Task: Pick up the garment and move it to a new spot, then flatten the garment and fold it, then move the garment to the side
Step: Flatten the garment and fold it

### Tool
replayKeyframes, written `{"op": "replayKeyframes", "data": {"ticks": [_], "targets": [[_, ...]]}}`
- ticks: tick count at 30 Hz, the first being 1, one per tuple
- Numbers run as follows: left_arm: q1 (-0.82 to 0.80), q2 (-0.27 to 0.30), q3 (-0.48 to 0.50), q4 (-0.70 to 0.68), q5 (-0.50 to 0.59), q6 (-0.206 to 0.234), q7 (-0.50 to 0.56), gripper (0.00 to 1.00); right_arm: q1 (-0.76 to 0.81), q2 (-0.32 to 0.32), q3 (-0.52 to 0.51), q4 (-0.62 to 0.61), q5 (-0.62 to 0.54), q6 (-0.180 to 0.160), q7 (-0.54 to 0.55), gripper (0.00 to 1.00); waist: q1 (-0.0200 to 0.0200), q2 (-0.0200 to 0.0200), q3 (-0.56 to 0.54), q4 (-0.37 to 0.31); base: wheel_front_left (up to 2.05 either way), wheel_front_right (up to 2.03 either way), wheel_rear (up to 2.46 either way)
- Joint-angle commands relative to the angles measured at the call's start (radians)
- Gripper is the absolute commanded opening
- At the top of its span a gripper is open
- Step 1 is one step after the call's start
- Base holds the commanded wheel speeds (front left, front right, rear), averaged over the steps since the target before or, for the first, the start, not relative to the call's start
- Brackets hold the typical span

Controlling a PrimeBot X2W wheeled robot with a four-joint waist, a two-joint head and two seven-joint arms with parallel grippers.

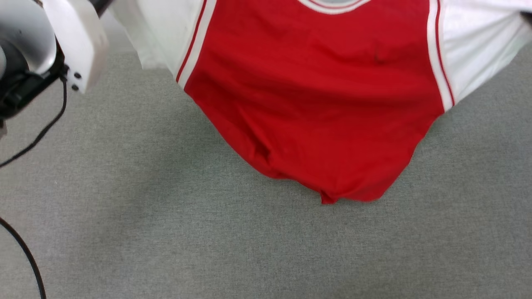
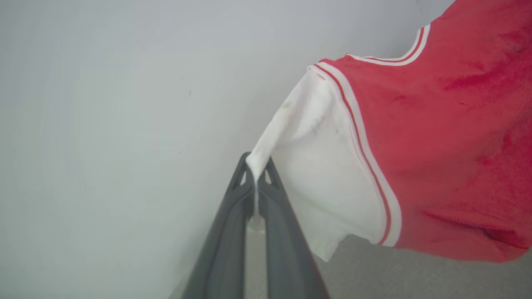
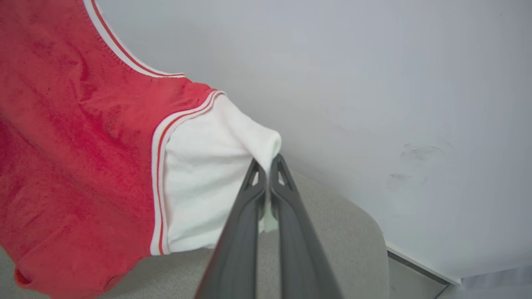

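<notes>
Red fabric with white short sleeves is shown stretched between the robot's two arms: the garment is held up in the air above the grey, cloth-covered desk, spread wide at the shoulders and narrowing to a bunched hem at its lowest point. Whether that hem touches the desk cannot be told. Red-and-white striped trim is seen where each sleeve joins the body, and a white-and-red neckband is cut off by the top edge of the head view. In the left wrist view, the left pincer is closed tight on the outer tip of the left sleeve, a thin fold of white cloth being pinched between its dark fingers, which are raised toward a pale grey wall. In the right wrist view, the right pincer is likewise clamped on the corner of the right sleeve, its fingers angled up past the rounded edge of the desk. In the head view, the left arm's pale forearm is lifted at the upper left, and a black cable is draped below it over the desk.
</notes>
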Motion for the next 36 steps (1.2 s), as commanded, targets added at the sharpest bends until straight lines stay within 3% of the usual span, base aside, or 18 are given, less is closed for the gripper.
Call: {"op": "replayKeyframes", "data": {"ticks": [1,8,17,29,36], "targets": [[-0.021,-0.009,0.006,-0.002,0.010,0.004,-0.009,0.00,-0.028,0.011,-0.016,-0.002,-0.013,-0.001,-0.011,0.00,0.0000,0.0000,0.000,0.002,0.00,0.00,0.00],[-0.135,-0.085,0.041,0.061,0.061,0.015,-0.082,0.00,-0.197,0.082,-0.056,0.051,-0.138,-0.001,0.006,0.00,0.0000,0.0000,0.038,0.006,0.00,0.00,0.00],[-0.336,-0.190,0.091,0.237,0.090,0.003,-0.153,0.00,-0.515,0.199,0.022,0.220,-0.309,-0.001,-0.019,0.00,0.0000,0.0000,0.153,0.010,0.00,0.00,0.00],[-0.642,-0.254,0.148,0.445,0.115,-0.019,-0.242,0.00,-0.919,0.330,0.050,0.475,-0.429,-0.001,-0.192,0.00,0.0000,0.0000,0.305,0.007,0.00,0.00,0.00],[-0.683,-0.296,0.137,0.567,0.118,-0.024,-0.337,0.00,-0.989,0.387,0.092,0.604,-0.441,-0.001,-0.276,0.00,0.0000,0.0000,0.363,0.008,0.00,0.00,0.00]]}}
